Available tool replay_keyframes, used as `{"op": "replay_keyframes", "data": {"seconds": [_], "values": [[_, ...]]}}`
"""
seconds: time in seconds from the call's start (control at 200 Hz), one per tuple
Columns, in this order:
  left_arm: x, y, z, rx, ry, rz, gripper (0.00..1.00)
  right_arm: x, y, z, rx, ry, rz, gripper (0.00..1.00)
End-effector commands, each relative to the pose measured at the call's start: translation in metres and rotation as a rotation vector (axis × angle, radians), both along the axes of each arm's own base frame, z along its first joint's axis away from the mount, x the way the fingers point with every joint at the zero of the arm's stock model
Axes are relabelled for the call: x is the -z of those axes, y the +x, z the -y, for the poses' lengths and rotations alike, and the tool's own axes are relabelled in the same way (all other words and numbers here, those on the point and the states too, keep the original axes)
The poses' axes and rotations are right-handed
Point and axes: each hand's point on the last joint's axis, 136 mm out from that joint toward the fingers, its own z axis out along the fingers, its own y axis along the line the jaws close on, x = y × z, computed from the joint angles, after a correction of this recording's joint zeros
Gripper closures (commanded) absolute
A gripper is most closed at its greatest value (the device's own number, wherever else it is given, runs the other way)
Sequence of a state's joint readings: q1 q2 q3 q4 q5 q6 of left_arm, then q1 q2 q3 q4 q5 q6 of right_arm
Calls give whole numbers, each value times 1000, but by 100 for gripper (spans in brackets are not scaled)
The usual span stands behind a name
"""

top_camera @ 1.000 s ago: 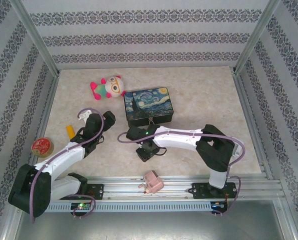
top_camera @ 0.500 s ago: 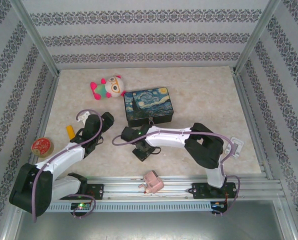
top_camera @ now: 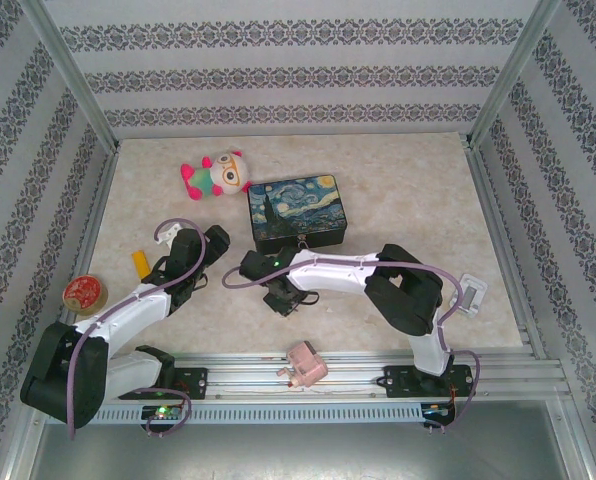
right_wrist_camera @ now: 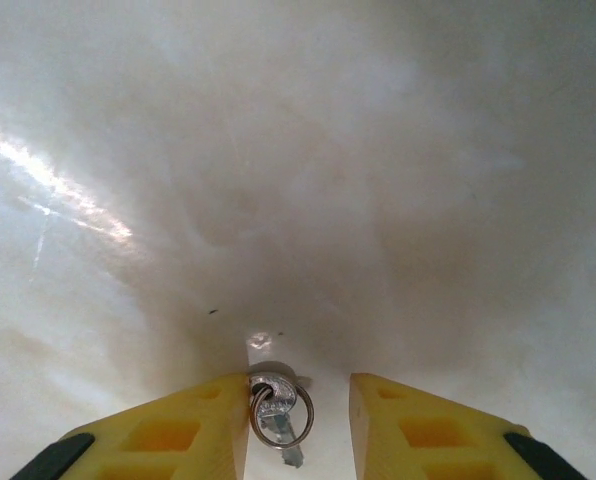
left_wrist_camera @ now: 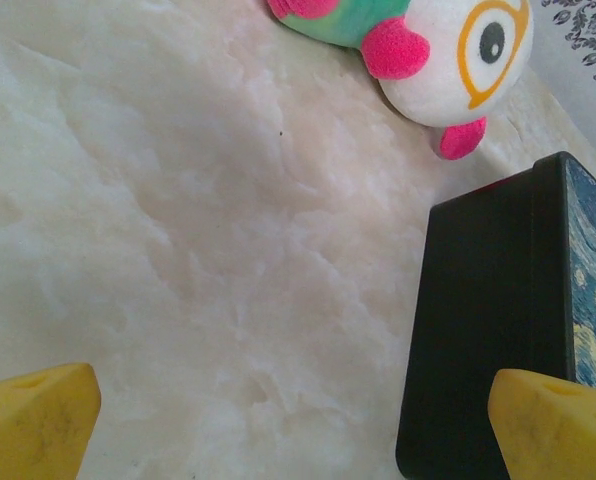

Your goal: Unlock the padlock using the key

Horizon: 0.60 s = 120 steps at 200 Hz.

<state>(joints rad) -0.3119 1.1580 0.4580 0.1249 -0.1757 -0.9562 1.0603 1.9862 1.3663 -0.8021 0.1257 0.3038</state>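
Your right gripper (right_wrist_camera: pixel 298 425) is low over the table (right_wrist_camera: pixel 298 150), jaws part-open astride the key (right_wrist_camera: pixel 278 412). The key touches one finger, unclamped. Your left gripper (left_wrist_camera: pixel 296 420) has jaws wide, empty, beside the tin (left_wrist_camera: pixel 478 330). The padlock (top_camera: pixel 302 243) is on the tin's front.

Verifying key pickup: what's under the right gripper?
The key on its ring lies on the table inside the right gripper's open jaws. From above, the gripper hides it.

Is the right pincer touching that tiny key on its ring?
Cannot tell. Right wrist view: the key sits between the fingers of the right pincer, a clear gap on one side, its head seemingly against the other.
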Motion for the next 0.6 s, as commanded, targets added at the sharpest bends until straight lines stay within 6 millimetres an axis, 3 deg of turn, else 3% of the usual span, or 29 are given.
{"op": "replay_keyframes", "data": {"seconds": [0.0,0.595], "values": [[-2,4,-2,-20,-30,22,1,-6,14,9,38,-27,32,69],[-2,7,2,2,-34,17,1,-3,13,12,62,4,-5,72]]}}
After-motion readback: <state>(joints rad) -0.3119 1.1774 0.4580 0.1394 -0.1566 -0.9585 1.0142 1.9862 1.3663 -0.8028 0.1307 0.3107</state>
